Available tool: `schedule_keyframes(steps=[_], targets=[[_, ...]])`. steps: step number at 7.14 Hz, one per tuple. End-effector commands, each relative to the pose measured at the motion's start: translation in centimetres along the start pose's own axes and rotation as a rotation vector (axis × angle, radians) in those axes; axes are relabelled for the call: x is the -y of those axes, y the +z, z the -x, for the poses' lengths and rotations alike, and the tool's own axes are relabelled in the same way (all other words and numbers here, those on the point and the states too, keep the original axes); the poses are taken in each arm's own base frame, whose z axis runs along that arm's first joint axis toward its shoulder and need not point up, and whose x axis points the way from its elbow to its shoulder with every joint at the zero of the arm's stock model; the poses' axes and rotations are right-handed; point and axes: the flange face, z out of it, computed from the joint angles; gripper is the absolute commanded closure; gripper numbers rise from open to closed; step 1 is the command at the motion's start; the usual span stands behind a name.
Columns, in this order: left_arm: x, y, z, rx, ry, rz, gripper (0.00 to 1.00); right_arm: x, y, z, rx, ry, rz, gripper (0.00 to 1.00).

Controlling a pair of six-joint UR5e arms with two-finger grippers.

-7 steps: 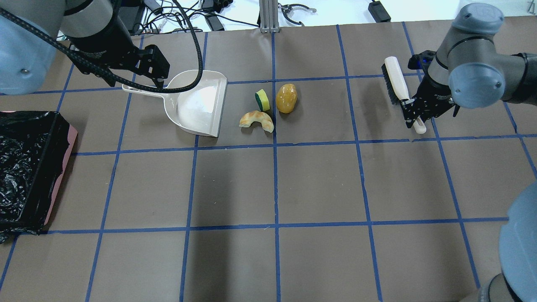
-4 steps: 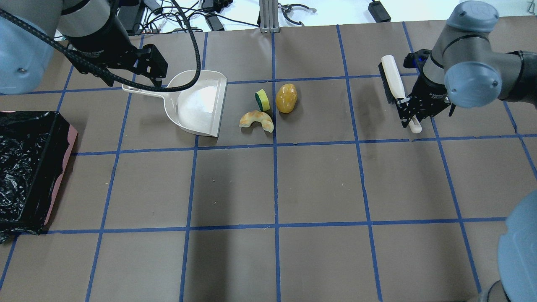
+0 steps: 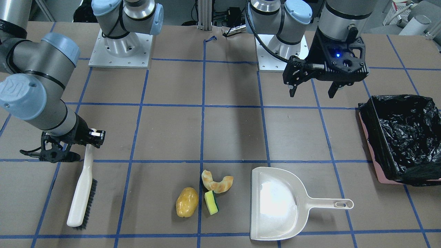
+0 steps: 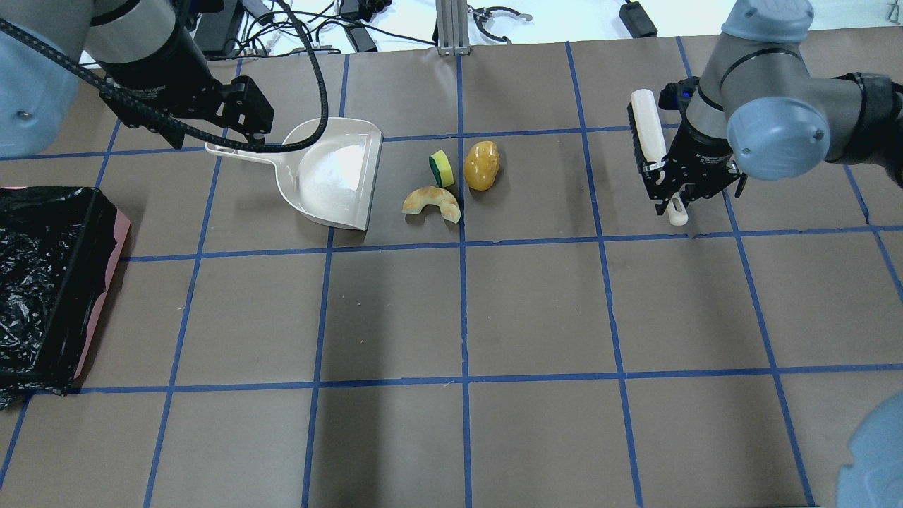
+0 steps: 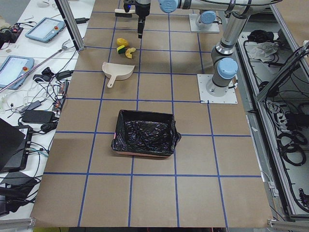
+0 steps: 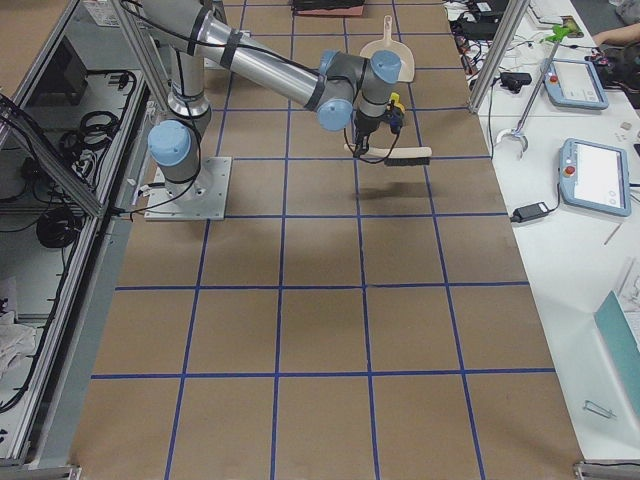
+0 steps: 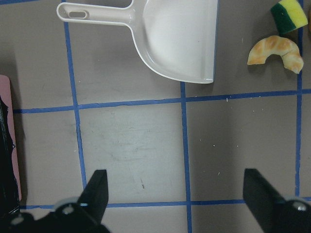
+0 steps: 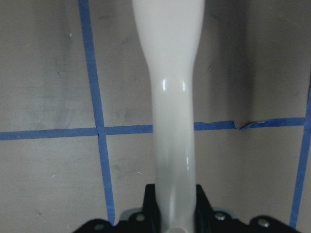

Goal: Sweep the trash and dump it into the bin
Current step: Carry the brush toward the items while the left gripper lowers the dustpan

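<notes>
- Currently the step in hand is tool pickup; sweeping is not yet begun.
- Right jaws: clenched on the handle end of the brush [image 4: 643,120]. In the overhead view the brush is at 3 o'clock from the trash, well apart from it.
- Left jaws: released, grasping nothing. They hover over the desk [image 4: 536,317] near the handle of the dustpan [image 4: 331,176], which points to 9 o'clock, without touching it.
- Trash: the potato [image 4: 482,164], the croissant piece [image 4: 432,201] and the sponge [image 4: 441,168] lie grouped on the desk just beside the open mouth of the dustpan, at its 3 o'clock. None is in the pan.
- Bin [image 4: 118,240]: at 8 o'clock from the dustpan, well apart.
- Next move, as a judgement: lower the left jaws onto the dustpan handle and clench, so the pan is braced. Carry the brush to the 3 o'clock side of the potato, bristles down, then stroke toward 9 o'clock into the pan.
- Difference from the overhead view one second earlier: the brush is displaced toward 9 o'clock, nearer the trash, and turned so that less of its bristles shows. The left jaws are displaced slightly toward 9 o'clock. Trash, dustpan and bin are unchanged.
</notes>
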Motion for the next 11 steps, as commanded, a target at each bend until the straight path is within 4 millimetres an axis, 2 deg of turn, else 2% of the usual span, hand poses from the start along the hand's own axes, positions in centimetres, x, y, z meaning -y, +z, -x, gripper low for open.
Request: schedule_keyframes(steps=[1, 2, 5, 6, 7, 8, 10, 11], targets=[[1.9, 6.7, 2.5, -0.018, 0.130, 0.102, 0.00, -0.6, 0.2, 3.2, -0.003, 0.012, 0.007, 1.00], [3.5, 10.4, 3.3, -0.029, 0.268, 0.098, 0.00, -0.9, 0.1, 4.8, -0.009, 0.021, 0.004, 1.00], [9.6, 18.5, 4.2, 0.024, 0.810, -0.026, 0.00, -1.1, 0.8, 6.2, 0.038, -0.010, 0.025, 1.00], [11.2, 20.4, 4.5, 0.046, 0.986, -0.047, 0.00, -1.5, 0.7, 7.7, 0.033, -0.030, 0.025, 1.00], [11.8, 22.5, 5.1, 0.037, 1.095, -0.031, 0.00, -1.7, 1.0, 8.4, 0.034, -0.036, 0.031, 1.00], [12.8, 23.7, 6.0, 0.034, 1.179, -0.020, 0.00, -1.7, 1.1, 8.9, 0.079, -0.034, 0.037, 1.00], [13.5, 26.5, 9.6, 0.008, 1.301, 0.012, 0.00, -1.7, 1.8, 9.1, 0.081, 0.004, 0.054, 1.00], [13.9, 27.4, 9.9, -0.003, 1.374, 0.023, 0.00, -2.0, 2.1, 10.3, 0.076, 0.003, 0.061, 1.00]])
